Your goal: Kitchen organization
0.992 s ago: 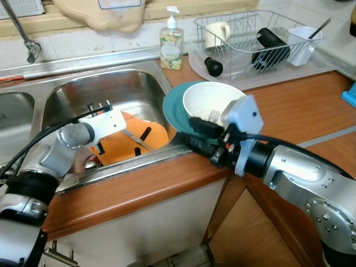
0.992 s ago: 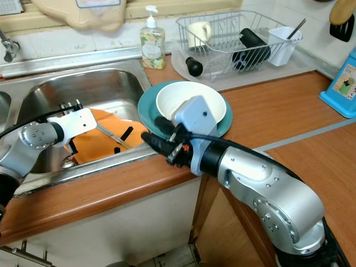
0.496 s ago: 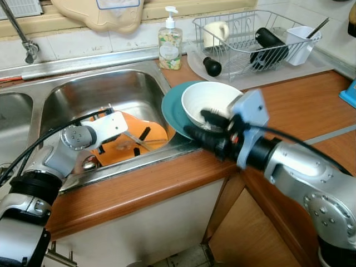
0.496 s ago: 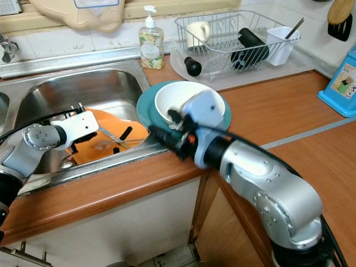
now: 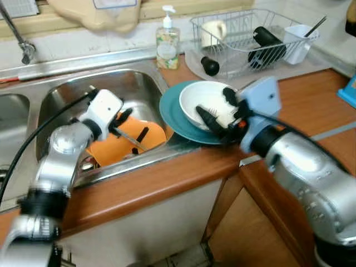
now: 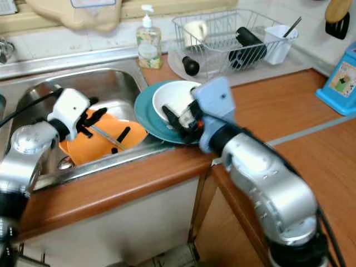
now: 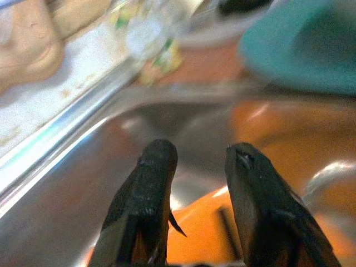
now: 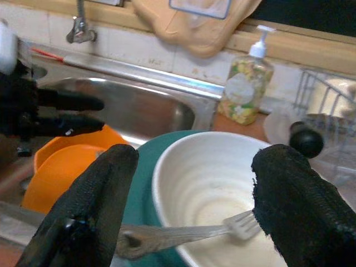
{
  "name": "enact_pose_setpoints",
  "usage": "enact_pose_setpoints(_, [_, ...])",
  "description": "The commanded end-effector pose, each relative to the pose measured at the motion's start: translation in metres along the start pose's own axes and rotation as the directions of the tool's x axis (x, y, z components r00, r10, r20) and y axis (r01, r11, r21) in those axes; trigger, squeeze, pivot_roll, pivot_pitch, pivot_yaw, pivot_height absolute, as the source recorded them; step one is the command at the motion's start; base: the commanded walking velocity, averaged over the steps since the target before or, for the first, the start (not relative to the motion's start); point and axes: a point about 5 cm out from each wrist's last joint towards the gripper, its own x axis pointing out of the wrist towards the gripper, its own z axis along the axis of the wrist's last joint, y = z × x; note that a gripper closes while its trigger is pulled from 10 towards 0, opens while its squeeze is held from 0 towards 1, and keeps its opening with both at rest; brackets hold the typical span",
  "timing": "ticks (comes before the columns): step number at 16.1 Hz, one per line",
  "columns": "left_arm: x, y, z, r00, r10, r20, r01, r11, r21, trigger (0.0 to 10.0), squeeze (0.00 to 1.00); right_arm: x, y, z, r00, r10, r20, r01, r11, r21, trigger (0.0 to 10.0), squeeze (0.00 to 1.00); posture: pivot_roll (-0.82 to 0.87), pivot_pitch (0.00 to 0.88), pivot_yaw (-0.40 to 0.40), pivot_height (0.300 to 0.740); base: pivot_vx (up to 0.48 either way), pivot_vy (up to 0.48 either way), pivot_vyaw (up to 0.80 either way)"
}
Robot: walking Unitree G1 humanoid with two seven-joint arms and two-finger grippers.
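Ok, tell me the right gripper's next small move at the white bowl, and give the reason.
Probably ease the right gripper forward and close on the near rim of the white bowl. Its fingers are open and straddle that rim, the bowl sits on the teal plate, and a fork leans inside, so a slow grip seems wise.

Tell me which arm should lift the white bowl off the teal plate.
Right. The right gripper is open at the white bowl on the teal plate; the left gripper is over the orange dishes in the sink.
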Motion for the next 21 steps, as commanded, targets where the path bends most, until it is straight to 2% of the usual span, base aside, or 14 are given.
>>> enact_pose_setpoints(1, [-0.008,-0.004,0.010,0.996,-0.024,0.084,0.030,0.998,-0.064,10.0,0.00,0.001,0.007,-0.002,1.000,0.018,0.000,-0.018,1.000,-0.011,10.0,0.00,-0.13,0.000,0.061,0.740,0.000,0.000,0.00])
enact_pose_setpoints(2, [-0.012,-0.006,0.011,0.995,-0.022,0.097,0.030,0.996,-0.082,10.0,0.00,0.002,0.009,-0.002,1.000,0.025,0.001,-0.025,1.000,-0.013,10.0,0.00,-0.13,0.000,0.062,0.740,0.000,0.000,0.00])
enact_pose_setpoints(3, [-0.021,-0.013,0.013,0.991,-0.020,0.133,0.041,0.986,-0.160,10.0,0.00,0.003,0.014,-0.004,0.999,0.048,-0.007,-0.048,0.999,-0.017,10.0,0.00,-0.13,0.000,0.061,0.740,0.000,0.000,0.00])
enact_pose_setpoints(4, [-0.026,-0.019,0.014,0.988,-0.040,0.149,0.067,0.981,-0.184,10.0,0.00,0.005,0.016,-0.008,0.998,0.051,-0.026,-0.051,0.998,-0.036,10.0,0.00,-0.13,0.000,0.062,0.740,0.000,0.000,0.00])
enact_pose_setpoints(7, [-0.030,-0.030,0.015,0.985,-0.080,0.156,0.108,0.977,-0.182,10.0,0.00,0.012,0.012,-0.019,0.997,-0.016,-0.078,0.012,0.998,-0.057,10.0,0.00,-0.12,0.000,0.063,0.740,0.000,0.000,0.00])
enact_pose_setpoints(12, [-0.029,-0.033,0.023,0.978,-0.109,0.178,0.142,0.973,-0.182,10.0,0.00,0.015,0.004,-0.029,0.989,-0.118,-0.093,0.116,0.993,-0.029,10.0,0.00,-0.12,0.000,0.065,0.740,0.000,0.000,0.00])
enact_pose_setpoints(17, [-0.035,-0.053,0.028,0.957,-0.184,0.226,0.234,0.947,-0.219,10.0,0.00,0.004,-0.003,-0.028,0.983,-0.167,-0.073,0.168,0.986,0.012,10.0,0.00,-0.13,0.000,0.062,0.740,0.000,0.000,0.00])
enact_pose_setpoints(21, [-0.038,-0.062,0.030,0.947,-0.205,0.246,0.266,0.932,-0.247,10.0,0.00,-0.007,-0.013,-0.028,0.970,-0.233,-0.065,0.236,0.971,0.035,10.0,0.00,-0.13,0.000,0.059,0.740,0.000,0.000,0.00])
